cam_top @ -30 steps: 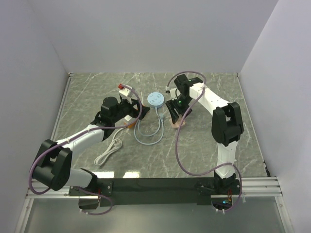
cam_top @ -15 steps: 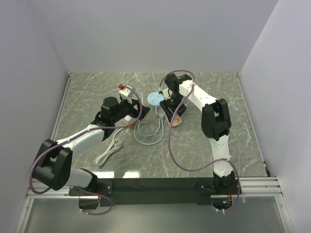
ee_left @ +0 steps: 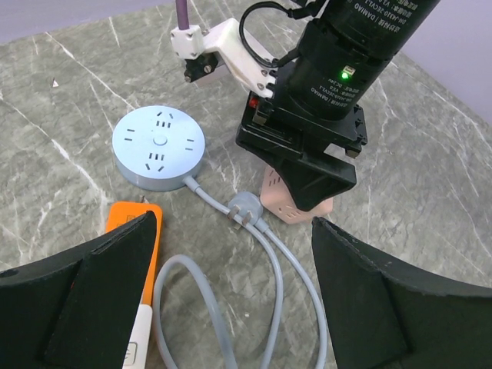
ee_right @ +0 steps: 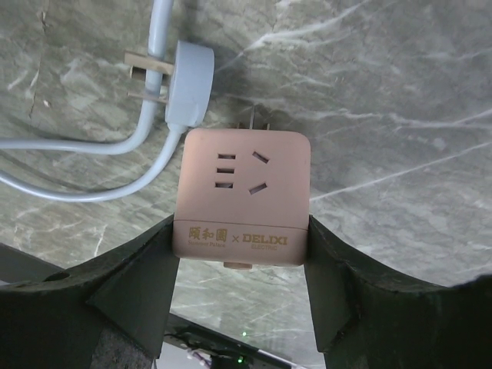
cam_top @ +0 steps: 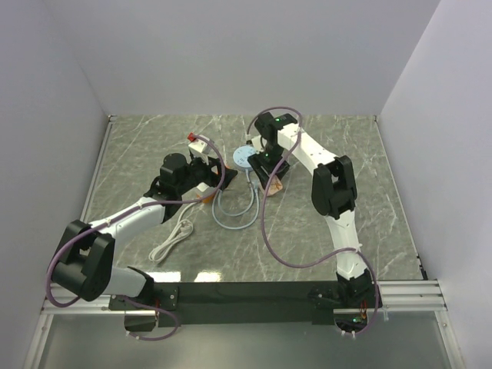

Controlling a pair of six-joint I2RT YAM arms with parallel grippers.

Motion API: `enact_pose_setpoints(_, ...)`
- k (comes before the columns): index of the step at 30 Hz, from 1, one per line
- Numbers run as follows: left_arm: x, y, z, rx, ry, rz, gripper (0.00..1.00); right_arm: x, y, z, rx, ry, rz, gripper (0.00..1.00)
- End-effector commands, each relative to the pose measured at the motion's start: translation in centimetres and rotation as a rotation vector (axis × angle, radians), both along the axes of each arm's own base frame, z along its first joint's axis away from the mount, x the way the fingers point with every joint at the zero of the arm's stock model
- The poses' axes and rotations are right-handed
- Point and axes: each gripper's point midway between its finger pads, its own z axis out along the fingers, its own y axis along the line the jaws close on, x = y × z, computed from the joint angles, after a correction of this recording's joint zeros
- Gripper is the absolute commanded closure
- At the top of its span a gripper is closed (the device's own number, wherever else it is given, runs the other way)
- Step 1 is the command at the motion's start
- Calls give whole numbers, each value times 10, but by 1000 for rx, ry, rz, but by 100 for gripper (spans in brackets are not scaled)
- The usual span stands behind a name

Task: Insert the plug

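Firmly held by the right gripper while the left gripper was open, the pink cube plug could be jammed if tilted against the round socket.

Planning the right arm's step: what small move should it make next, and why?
Probably carry the pink adapter toward the round blue socket. The right fingers grip the adapter, its prongs show at its far edge, and the socket lies close by with its holes unoccupied.

One round blue socket hub, one pink DELIXI cube adapter, one grey plug, one orange block, one white cord
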Motion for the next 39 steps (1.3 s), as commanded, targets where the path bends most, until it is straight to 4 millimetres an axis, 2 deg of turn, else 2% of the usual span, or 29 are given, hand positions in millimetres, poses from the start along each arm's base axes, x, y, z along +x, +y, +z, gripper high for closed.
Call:
enact_pose_setpoints(1, 0, -5, 3, 1, -18, -25, 13, 6, 9, 2, 13, -19, 7, 37)
enact_pose_setpoints(4, 0, -6, 1, 3, -14, -28, 13, 12, 13, 5, 23, -50, 5, 37)
enact_pose_setpoints(10, 1, -4, 1, -2, -21, -17, 13, 13, 20, 26, 97, -96, 22, 41)
enact_pose_setpoints(13, -3, -3, 4, -6, -62, -27, 12, 26, 24, 45, 137, -173, -13, 44)
enact_pose_setpoints(20, -2, -3, 6, 0, -77, -28, 12, 51, 35, 107, 299, -332, -47, 53)
enact_pose_setpoints(24, 3, -2, 8, 8, -91, -14, 12, 59, 37, 123, 356, -368, -48, 58)
enact_pose_setpoints(25, 2, -4, 10, 5, -101, -23, 12, 58, 37, 133, 395, -381, -43, 59)
enact_pose_setpoints(26, 1, -5, 15, -2, -124, -33, 12, 49, 42, 130, 438, -347, -26, 59)
enact_pose_setpoints(28, -10, -10, 18, 5, -167, -68, 12, 48, 43, 142, 507, -370, -14, 60)
enact_pose_setpoints(29, -14, -12, 21, 10, -195, -68, 11, 39, 48, 142, 557, -332, 9, 60)
enact_pose_setpoints(32, -32, -20, 35, 51, -321, -65, 11, 34, 48, 155, 622, -320, 49, 62)
enact_pose_setpoints(34, -38, -25, 36, 98, -387, -57, 10, 24, 50, 154, 655, -257, 98, 62)
enact_pose_setpoints(35, -39, -26, 37, 110, -406, -51, 11, 23, 53, 165, 678, -264, 126, 62)
enact_pose_setpoints(36, -44, -30, 36, 137, -437, -63, 11, 13, 55, 165, 701, -221, 162, 62)
enact_pose_setpoints(39, -53, -35, 43, 175, -526, -51, 11, 7, 54, 165, 702, -199, 179, 62)
